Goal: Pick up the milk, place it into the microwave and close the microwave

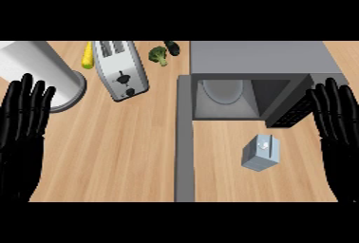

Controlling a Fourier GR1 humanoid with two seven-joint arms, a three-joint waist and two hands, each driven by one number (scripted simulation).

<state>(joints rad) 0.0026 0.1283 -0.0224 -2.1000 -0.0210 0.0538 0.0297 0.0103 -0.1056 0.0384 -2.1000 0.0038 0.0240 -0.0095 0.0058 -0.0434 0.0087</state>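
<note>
At about four o'clock from the middle of the counter [119,161] stands the milk [261,153], a small blue-grey carton with a white patch on its top, alone on bare wood and touched by nothing. Toward twelve o'clock of it, a little apart, sits the microwave [259,57], a grey box whose mouth faces the near edge and is open. Inside it a pale round plate [223,90] shows on the cavity floor, and a dark vented panel [291,111] sits at the cavity's three o'clock side. The microwave door [184,142] is swung fully out, a long grey strip that runs from the cavity's nine o'clock corner straight toward six o'clock. It passes the milk on its nine o'clock side without touching it. The right robot hand [340,137] shows at the three o'clock edge, fingers straight and pointing to twelve o'clock, released and holding nothing, off the milk's three o'clock side and clear of it. The left robot hand [22,137] shows at the nine o'clock edge in the same pose, likewise released and empty. Beyond the door, at about eleven o'clock, a silver toaster [120,69] lies at a slant. A yellow corn cob [87,56] is just beside it at its ten o'clock. A white cylinder [32,61] on a grey base stands farther toward nine o'clock. A broccoli [159,54] lies at the toaster's two o'clock, and a dark green vegetable [172,47] lies just past the broccoli.
</note>
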